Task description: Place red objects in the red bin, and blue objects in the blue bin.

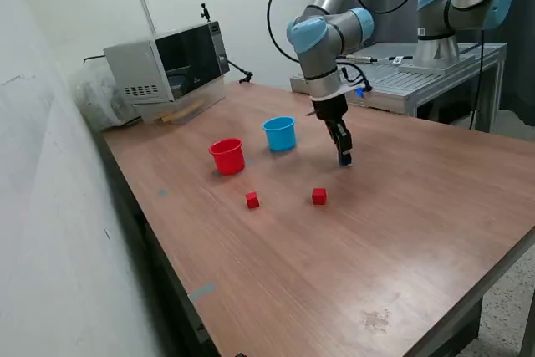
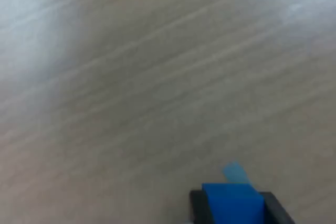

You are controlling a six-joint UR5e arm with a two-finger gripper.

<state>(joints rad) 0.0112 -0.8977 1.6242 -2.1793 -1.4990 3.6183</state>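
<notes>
My gripper hangs low over the table, to the exterior view's right of the blue bin, and is shut on a dark blue cube held between its dark fingers. A bit of blue shows at its tips in the exterior view. The red bin stands to the exterior view's left of the blue bin. Two red cubes lie on the table nearer the camera, one in front of the red bin and one below my gripper. A second blue cube is not in view.
A microwave stands at the table's far corner by the wall. My arm's base on a metal stand is behind the table at the exterior view's right. A grey tape patch lies near the front edge.
</notes>
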